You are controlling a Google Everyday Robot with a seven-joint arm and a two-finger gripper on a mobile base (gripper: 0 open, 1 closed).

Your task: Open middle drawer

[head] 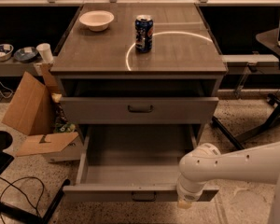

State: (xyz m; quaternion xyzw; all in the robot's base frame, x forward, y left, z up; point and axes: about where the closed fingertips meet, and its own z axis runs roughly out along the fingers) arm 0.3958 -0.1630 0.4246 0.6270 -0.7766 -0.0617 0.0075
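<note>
The middle drawer point(135, 164) is pulled far out of the grey cabinet, and its plain grey inside shows. Its flat front carries a small dark centre handle point(143, 197). My gripper point(184, 202) hangs at the right end of that front, to the right of the handle. It points down and is mostly hidden behind my white wrist point(199, 169). Above, another grey drawer point(140, 109) with a dark handle sits nearly closed. No drawer shows below the open one.
A blue soda can point(143, 32) and a white bowl point(96, 20) stand on the cabinet top point(177, 55). An open cardboard box point(35, 120) lies on the floor at the left. A black cable point(18, 195) runs at the bottom left. Desk legs point(252, 125) stand at the right.
</note>
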